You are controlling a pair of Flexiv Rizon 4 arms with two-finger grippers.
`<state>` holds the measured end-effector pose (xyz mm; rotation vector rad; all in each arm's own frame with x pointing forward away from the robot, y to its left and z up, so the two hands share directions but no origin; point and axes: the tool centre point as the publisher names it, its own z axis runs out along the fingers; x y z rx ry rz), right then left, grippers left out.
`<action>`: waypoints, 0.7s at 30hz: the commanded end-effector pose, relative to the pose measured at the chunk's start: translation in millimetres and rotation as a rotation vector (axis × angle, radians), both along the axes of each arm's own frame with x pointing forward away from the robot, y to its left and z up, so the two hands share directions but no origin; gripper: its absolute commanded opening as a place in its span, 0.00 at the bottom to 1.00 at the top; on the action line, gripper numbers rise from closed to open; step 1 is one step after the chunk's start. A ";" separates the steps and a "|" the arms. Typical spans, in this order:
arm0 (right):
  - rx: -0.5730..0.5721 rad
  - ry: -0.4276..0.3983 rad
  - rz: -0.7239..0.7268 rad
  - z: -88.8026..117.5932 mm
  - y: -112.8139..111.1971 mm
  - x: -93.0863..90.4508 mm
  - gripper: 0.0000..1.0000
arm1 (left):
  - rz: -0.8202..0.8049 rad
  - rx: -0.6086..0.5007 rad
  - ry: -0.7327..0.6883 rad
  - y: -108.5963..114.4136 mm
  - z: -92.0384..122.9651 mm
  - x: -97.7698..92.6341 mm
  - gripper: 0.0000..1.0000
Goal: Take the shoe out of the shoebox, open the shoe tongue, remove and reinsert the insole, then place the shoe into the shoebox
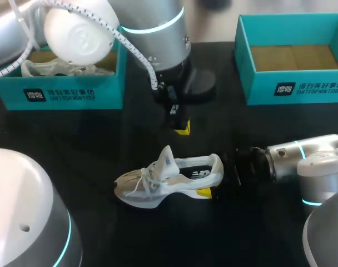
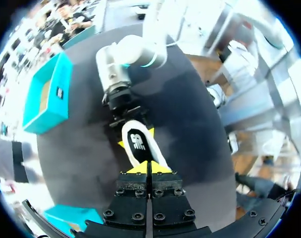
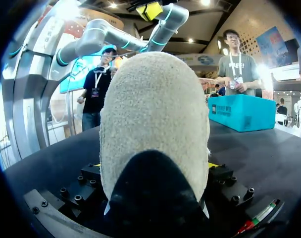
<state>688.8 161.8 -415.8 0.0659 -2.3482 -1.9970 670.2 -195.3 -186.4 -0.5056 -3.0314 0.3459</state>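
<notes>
A white and beige sneaker (image 1: 169, 181) stands upright on the black table, toe to the left. My right gripper (image 1: 216, 181) comes in from the right, its yellow tips on either side of the heel, shut on it. In the right wrist view the fuzzy heel of the sneaker (image 3: 155, 129) fills the space between the fingers. My left gripper (image 1: 183, 127) hangs shut above and behind the sneaker, holding nothing. From the left wrist view its joined tips (image 2: 149, 168) sit over the sneaker (image 2: 140, 148), whose black-printed insole shows, with the right gripper (image 2: 135, 136) at the heel.
A teal shoebox (image 1: 63, 89) at the back left holds another white shoe (image 1: 52, 68). A second teal shoebox (image 1: 291, 83) at the back right has only a brown liner inside. My left arm's body hangs over the back middle of the table.
</notes>
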 end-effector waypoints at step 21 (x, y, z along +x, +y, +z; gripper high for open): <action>-0.004 0.000 0.000 -0.5 0.8 1.0 0.00 | 0.061 0.052 0.033 -46.2 -79.6 9.4 0.00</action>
